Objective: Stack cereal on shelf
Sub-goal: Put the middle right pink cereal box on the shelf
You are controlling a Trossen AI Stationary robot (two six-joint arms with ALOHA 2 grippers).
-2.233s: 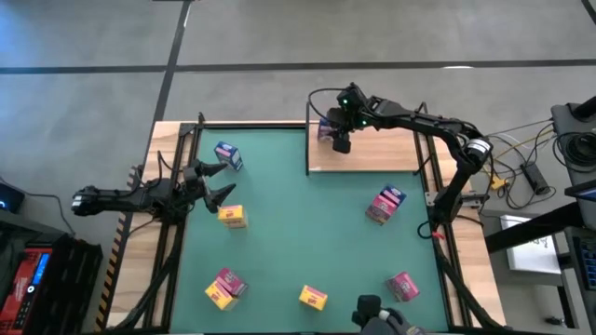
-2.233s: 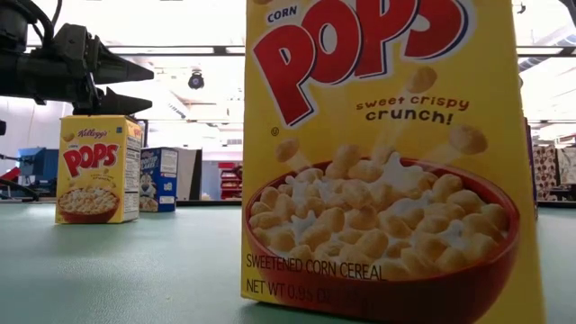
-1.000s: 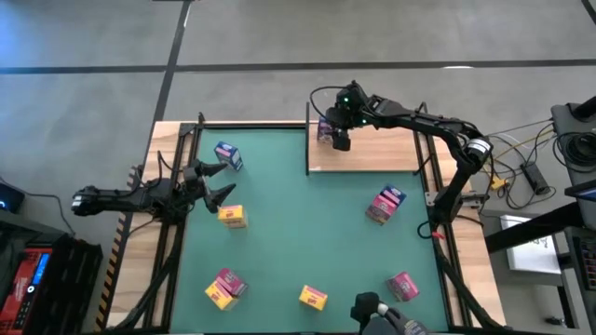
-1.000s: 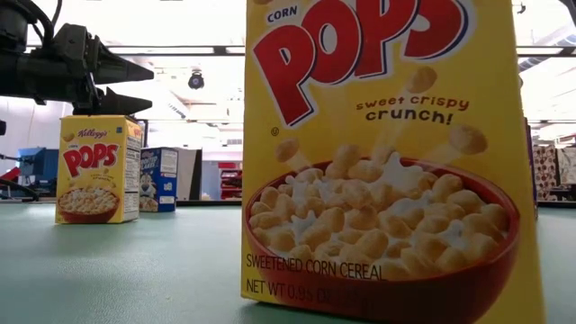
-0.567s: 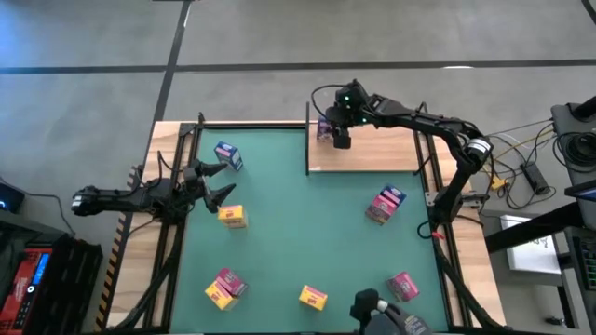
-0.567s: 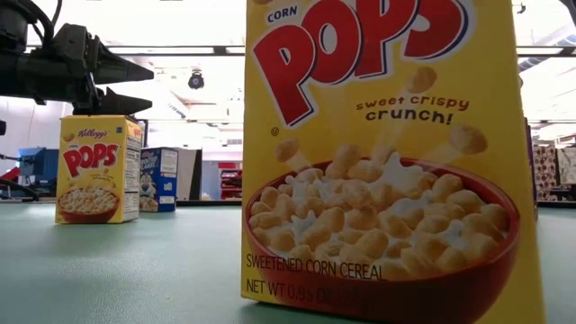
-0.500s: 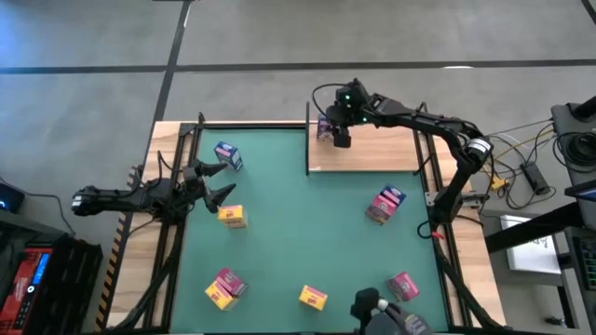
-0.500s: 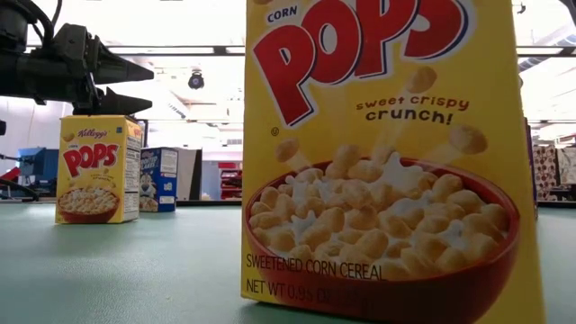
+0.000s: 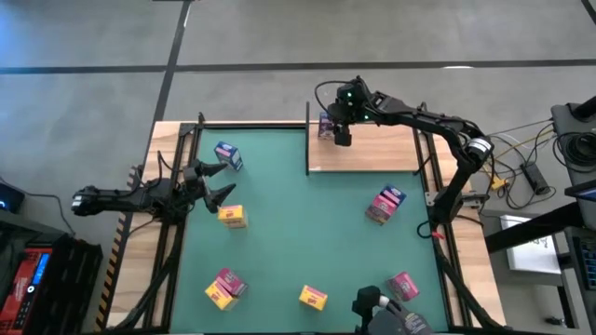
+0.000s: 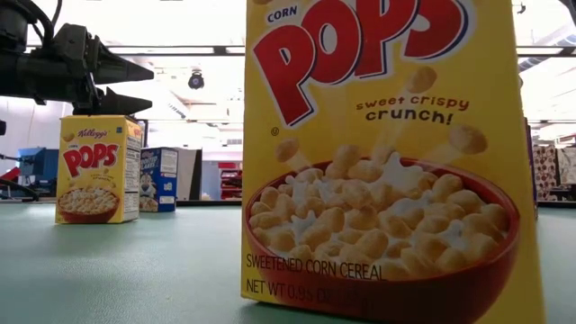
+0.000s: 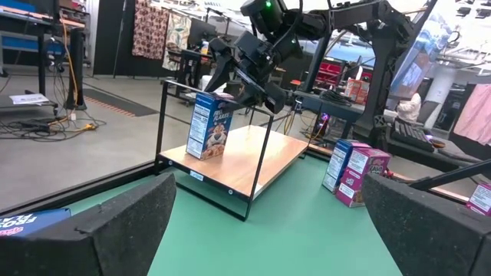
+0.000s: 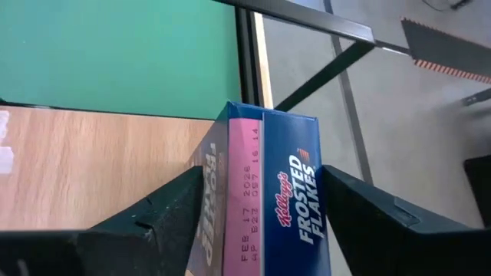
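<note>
The light-wood shelf (image 9: 372, 149) with black posts stands at the table's far right and also shows in the left wrist view (image 11: 245, 157). A blue Frosted Flakes box (image 9: 324, 125) stands upright at its far left corner (image 11: 209, 123). My right gripper (image 9: 337, 132) is over it, opening around its top. My left gripper (image 9: 222, 181) is open and empty at the table's left, between a blue box (image 9: 227, 154) and a yellow box (image 9: 233, 216). My right gripper is letting go of the blue box, its two fingers (image 12: 180, 207) opening, one on each of two opposite sides at the box's top end (image 12: 268, 153). The fingers come from above, slanting down. The box is upright, and its bottom (image 11: 202, 153) looks to be on the shelf board.
Loose boxes stand on the green mat: a pink one (image 9: 386, 205) at the right, a pink one (image 9: 403, 286) at the near right, a yellow one (image 9: 313, 298) at the near edge, a pink and yellow one (image 9: 224, 288) at the near left. A yellow Corn Pops box (image 10: 378, 162) fills the low view.
My right gripper has opened and gone up a little, letting go of the blue box, which stays upright at the shelf's far left corner.
</note>
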